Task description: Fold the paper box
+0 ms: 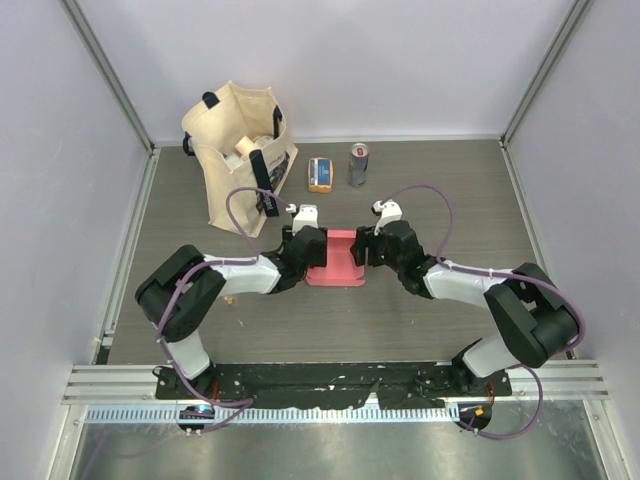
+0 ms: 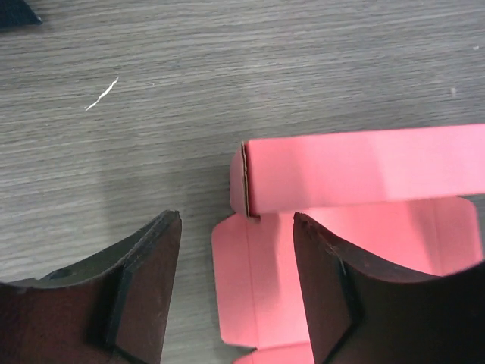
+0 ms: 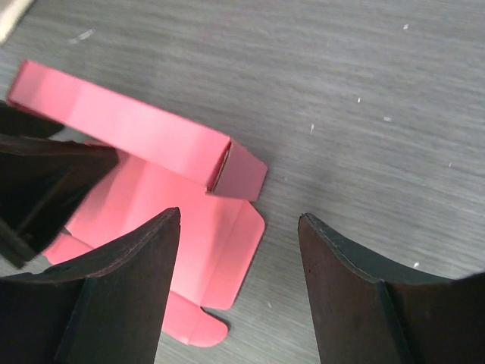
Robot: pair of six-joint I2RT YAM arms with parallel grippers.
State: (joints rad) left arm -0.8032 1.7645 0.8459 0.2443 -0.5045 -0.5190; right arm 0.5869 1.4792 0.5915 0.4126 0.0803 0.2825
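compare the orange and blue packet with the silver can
The small orange-and-blue rectangular packet is boxy; the silver metal can is round. The packet sits nearer the beige cloth tote bag than the can does. Both sit on the grey table beyond the pinkish-red paper box.

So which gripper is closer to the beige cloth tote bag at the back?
Left. The left gripper sits by the beige tote bag's near right corner; the right gripper is farther off, across the pinkish-red card box.
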